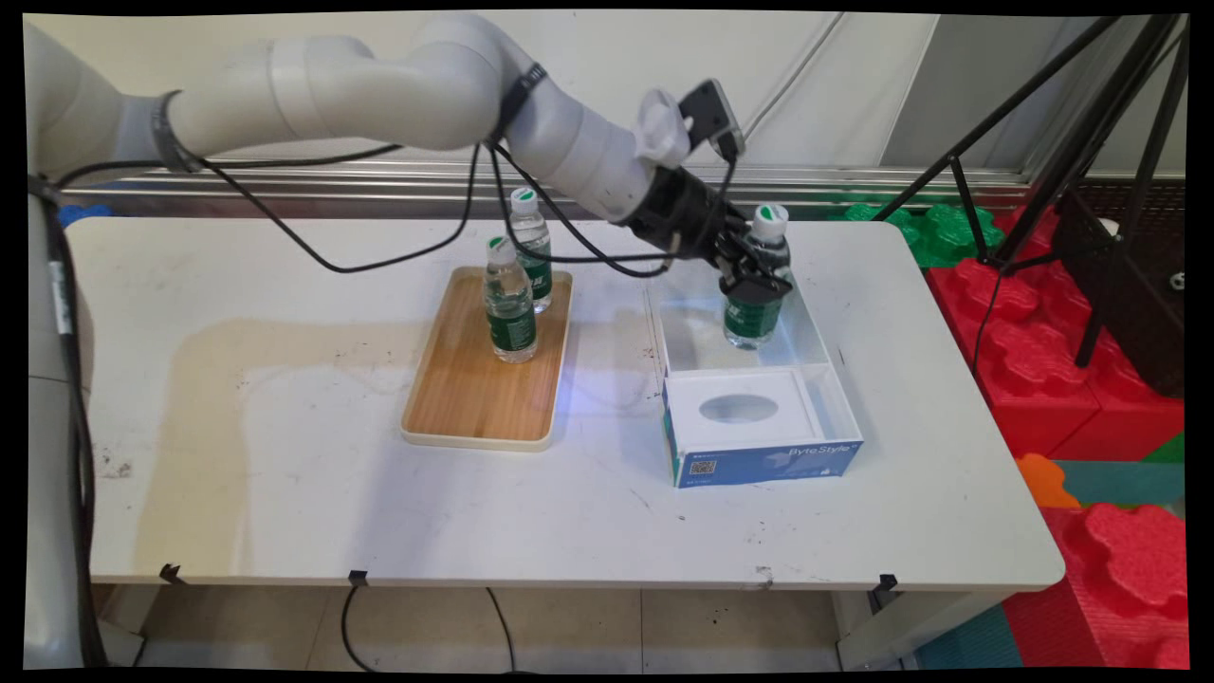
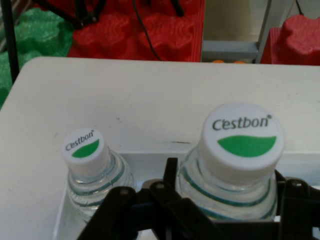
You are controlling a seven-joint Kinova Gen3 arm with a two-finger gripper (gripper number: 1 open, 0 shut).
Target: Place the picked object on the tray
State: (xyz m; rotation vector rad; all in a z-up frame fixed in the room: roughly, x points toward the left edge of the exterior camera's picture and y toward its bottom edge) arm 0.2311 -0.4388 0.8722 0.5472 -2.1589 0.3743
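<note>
Black two-finger gripper (image 1: 754, 275) clamps a clear green-labelled water bottle (image 1: 756, 318) over the open white-and-blue cardboard box (image 1: 768, 460); a 2nd bottle (image 2: 90, 170) stands beside it. 2 more stand on the wooden tray (image 1: 474, 398).

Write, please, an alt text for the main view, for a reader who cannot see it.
A white robot arm reaches in from the left, its gripper with jaws shut on a water bottle at the far end of an open white-and-blue box. Left of the box, a nearer bottle and a farther bottle stand upright on a wooden tray on the white table.
</note>
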